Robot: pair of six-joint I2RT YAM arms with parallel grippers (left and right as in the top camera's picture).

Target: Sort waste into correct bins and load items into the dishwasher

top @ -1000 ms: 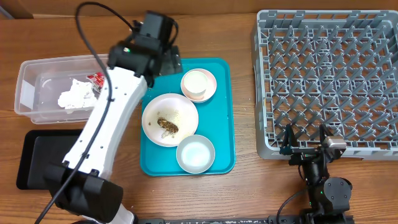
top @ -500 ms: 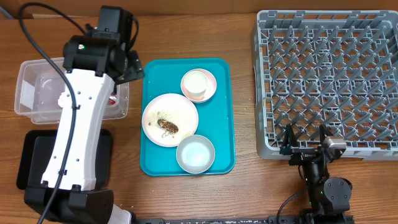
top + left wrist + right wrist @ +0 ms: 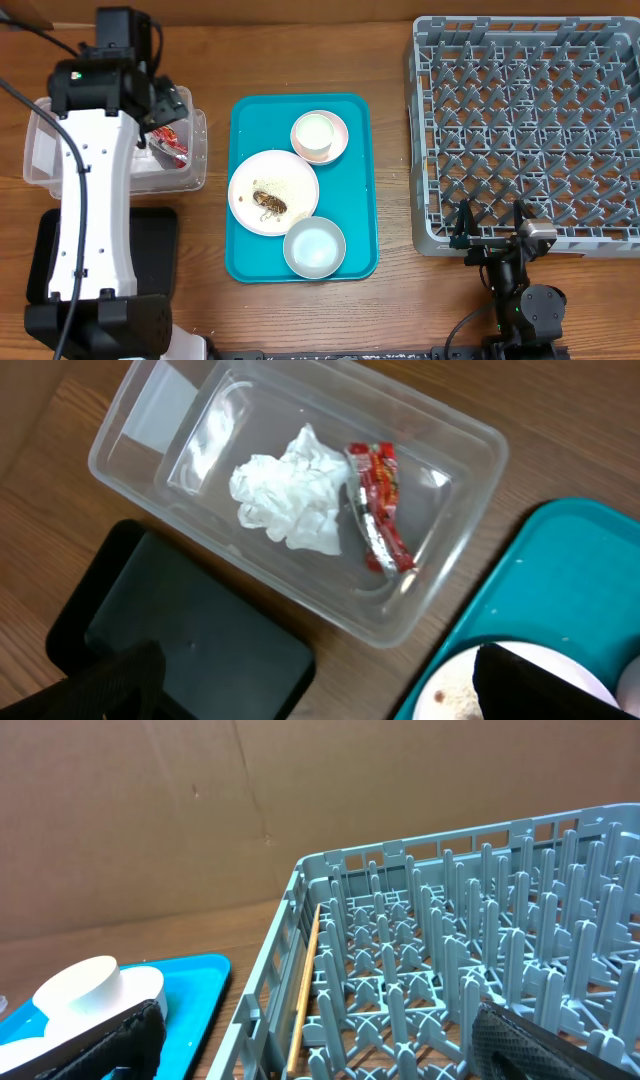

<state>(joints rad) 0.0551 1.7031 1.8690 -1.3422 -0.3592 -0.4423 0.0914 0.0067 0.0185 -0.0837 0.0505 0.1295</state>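
The left gripper (image 3: 315, 658) hangs above the clear rectangular plastic tub (image 3: 215, 435), its two dark fingers spread wide with nothing between them. Inside the tub, the crumpled white napkin (image 3: 285, 500) lies just beside the small red-and-white wrapper (image 3: 380, 505); I cannot tell whether the two touch. The shallow black rectangular tray (image 3: 190, 635) sits alongside the tub's long wall on the wooden table (image 3: 390, 310), and in the overhead view the arm partly covers it. On the teal serving tray (image 3: 355, 200), the round white plate (image 3: 290, 175) carries brown food scraps (image 3: 268, 204) and pale rice-like crumbs. The small white cup (image 3: 316, 133) stands on the pink saucer (image 3: 343, 132) just beyond the plate, and the pale grey-white bowl (image 3: 314, 247) sits on the plate's near side. The large square grey plastic dish rack (image 3: 530, 130) stands well apart to the right. The right gripper (image 3: 318, 1015) sits at the rack's near edge, its fingers parted wide and gripping nothing.
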